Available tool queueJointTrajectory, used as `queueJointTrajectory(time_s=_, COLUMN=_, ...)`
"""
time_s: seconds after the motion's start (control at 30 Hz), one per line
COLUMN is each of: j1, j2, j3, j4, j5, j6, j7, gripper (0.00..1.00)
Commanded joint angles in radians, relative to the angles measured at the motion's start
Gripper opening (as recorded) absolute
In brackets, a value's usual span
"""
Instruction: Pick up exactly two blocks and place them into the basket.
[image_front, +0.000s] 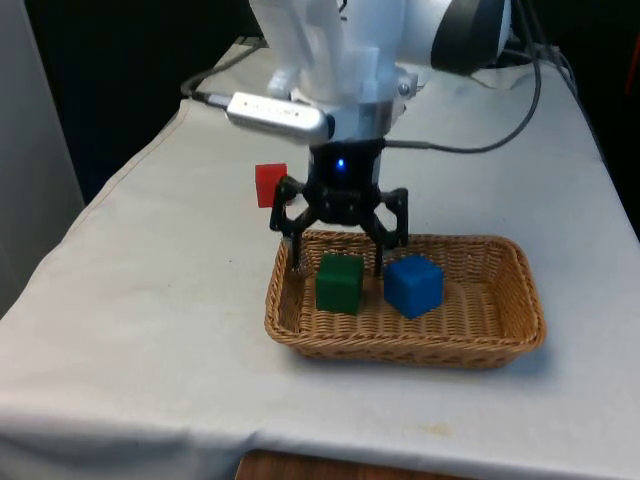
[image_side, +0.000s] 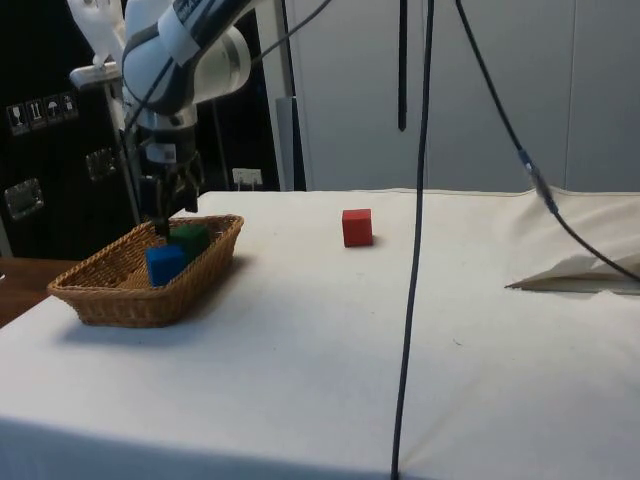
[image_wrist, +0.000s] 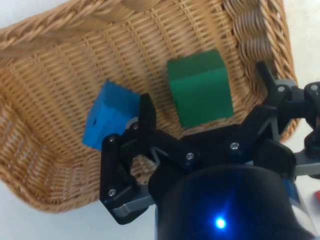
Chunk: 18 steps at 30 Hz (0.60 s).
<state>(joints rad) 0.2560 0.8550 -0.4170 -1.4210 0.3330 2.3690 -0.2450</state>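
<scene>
A green block (image_front: 340, 282) (image_side: 189, 238) (image_wrist: 200, 87) and a blue block (image_front: 413, 285) (image_side: 165, 264) (image_wrist: 109, 115) rest side by side inside the wicker basket (image_front: 505, 335) (image_side: 110, 300) (image_wrist: 45, 65). My gripper (image_front: 337, 262) (image_side: 165, 228) (image_wrist: 205, 102) hangs open over the basket, its fingers straddling the green block without touching it. A red block (image_front: 270, 184) (image_side: 357, 227) stands on the white cloth outside the basket, behind it in the front view.
The basket sits near the table's front edge in the front view. Black cables (image_front: 490, 140) (image_side: 415, 240) trail across the cloth behind the basket. A fold of cloth (image_side: 580, 272) rises at the side view's right.
</scene>
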Motion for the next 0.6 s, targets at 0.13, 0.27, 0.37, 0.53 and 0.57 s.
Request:
queueJointTrajectory(time_s=0.13, j1=0.015, j2=-0.058, j3=-0.011, j4=-0.051, j5=-0.010, j6=-0.001, j7=0.013, gripper=1.00)
queueJointTrajectory(time_s=0.27, j1=0.023, j2=-0.095, j3=-0.017, j4=-0.082, j5=-0.013, j6=0.001, j7=0.016, gripper=1.00)
queueJointTrajectory(time_s=0.37, j1=0.020, j2=-0.108, j3=-0.012, j4=-0.091, j5=-0.008, j6=-0.002, j7=0.008, gripper=1.00)
queueJointTrajectory(time_s=0.53, j1=0.035, j2=-0.170, j3=-0.024, j4=-0.144, j5=-0.018, j6=0.006, j7=0.014, gripper=1.00)
queueJointTrajectory(time_s=0.57, j1=0.037, j2=-0.188, j3=-0.024, j4=-0.160, j5=-0.022, j6=0.008, j7=0.013, gripper=1.00)
